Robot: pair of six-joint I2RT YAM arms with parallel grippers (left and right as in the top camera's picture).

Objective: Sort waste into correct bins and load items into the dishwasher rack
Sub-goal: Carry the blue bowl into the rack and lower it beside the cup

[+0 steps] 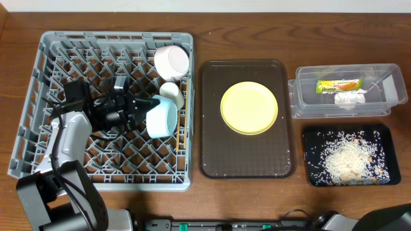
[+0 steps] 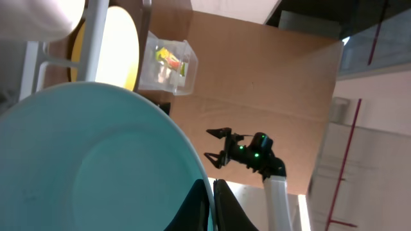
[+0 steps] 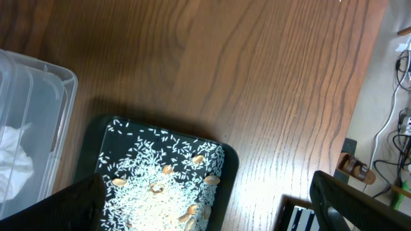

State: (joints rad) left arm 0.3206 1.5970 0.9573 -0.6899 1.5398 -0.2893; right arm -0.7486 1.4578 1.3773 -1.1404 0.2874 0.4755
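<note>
Left of frame: grey dishwasher rack point(image 1: 45, 96), lattice-patterned; on it a light blue bowl point(image 1: 164, 120), white bowl point(image 1: 172, 59), pale cup point(image 1: 172, 92) and the black left gripper point(image 1: 146, 110); centre: dark brown serving tray point(image 1: 212, 154), yellow plate point(image 1: 249, 108); upper right: clear tub point(image 1: 392, 70), yellow-green wrapper point(image 1: 339, 85) with orange print, white tissue point(image 1: 350, 98); lower right: black tray point(image 1: 311, 138) speckled with whitish rice scraps point(image 1: 347, 159); surface point(image 1: 257, 32) brown, wood-grained.

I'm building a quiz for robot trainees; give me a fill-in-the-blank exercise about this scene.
The left gripper is shut on the light blue ____ at the grey rack.
The yellow ____ lies on the brown tray.
The clear tub holds the snack wrapper and a white ____.
Missing: bowl; plate; tissue.
</note>
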